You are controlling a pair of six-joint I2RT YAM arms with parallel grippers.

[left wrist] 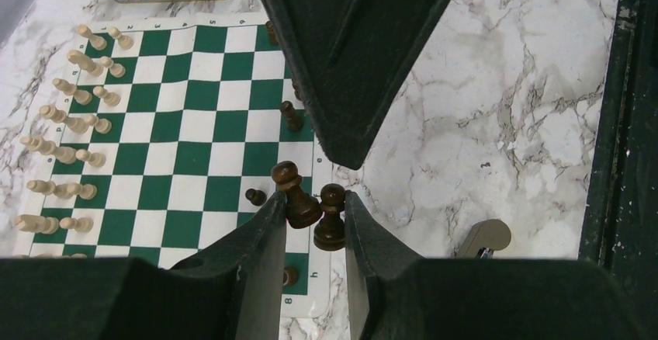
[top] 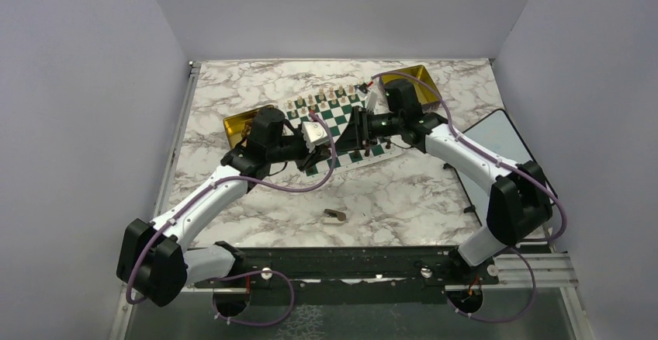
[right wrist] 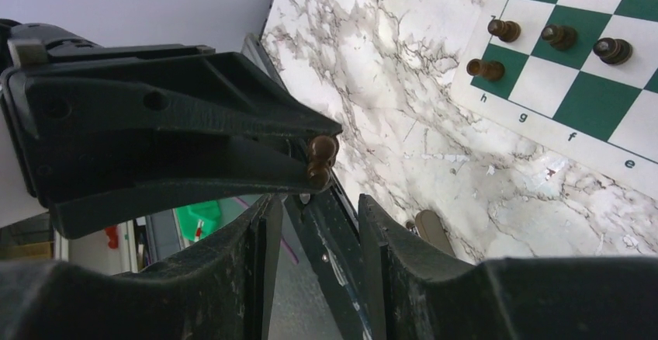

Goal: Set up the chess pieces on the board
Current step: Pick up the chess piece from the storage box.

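Left gripper (left wrist: 314, 200): jaws clenched on two dark chess pieces (left wrist: 301, 200), roughly upright, at the near edge of the board (left wrist: 209, 123). The open squares of the near ranks lie just to the far side of them. Right gripper (right wrist: 316, 204): jaws released, empty, hovering close beside the left. Legible on the board's border: h, g, f, e and 8.

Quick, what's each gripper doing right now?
Left gripper: closed on two dark pawns.
Right gripper: open, holding nothing.
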